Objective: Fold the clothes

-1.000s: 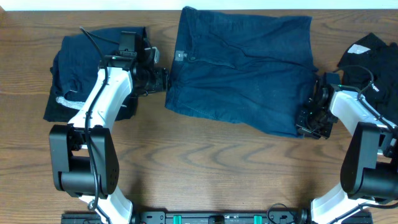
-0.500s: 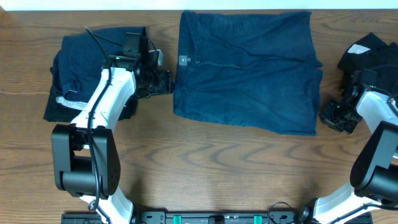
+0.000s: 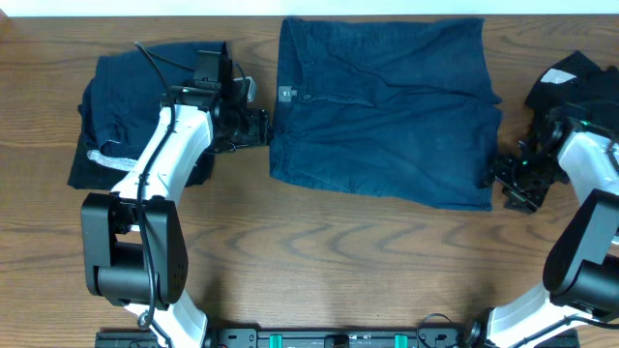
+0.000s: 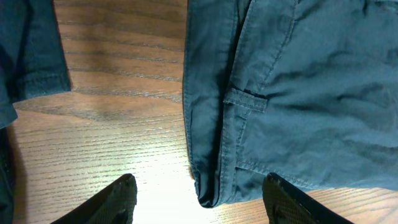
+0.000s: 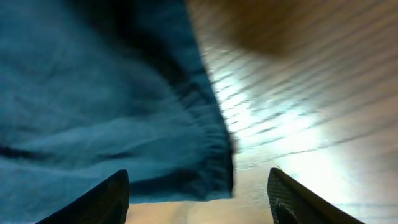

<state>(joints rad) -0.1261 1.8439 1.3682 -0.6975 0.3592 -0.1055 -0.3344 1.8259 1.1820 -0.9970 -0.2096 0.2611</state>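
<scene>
Hovering beside the near corners of the navy-blue shorts [image 3: 387, 106], which lie spread flat, both grippers hold nothing, jaws spread: left gripper [image 3: 261, 127] at the waistband end, right gripper [image 3: 496, 181] at the hem. Beyond, a navy pile [image 3: 106, 106] lies at left, a black garment [image 3: 585, 70] at right.

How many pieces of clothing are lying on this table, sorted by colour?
Navy-blue: 2, the spread shorts and a bunched pile that may hold more than one piece.
Black: 1, the black garment with white marks.
Total: 3.
</scene>
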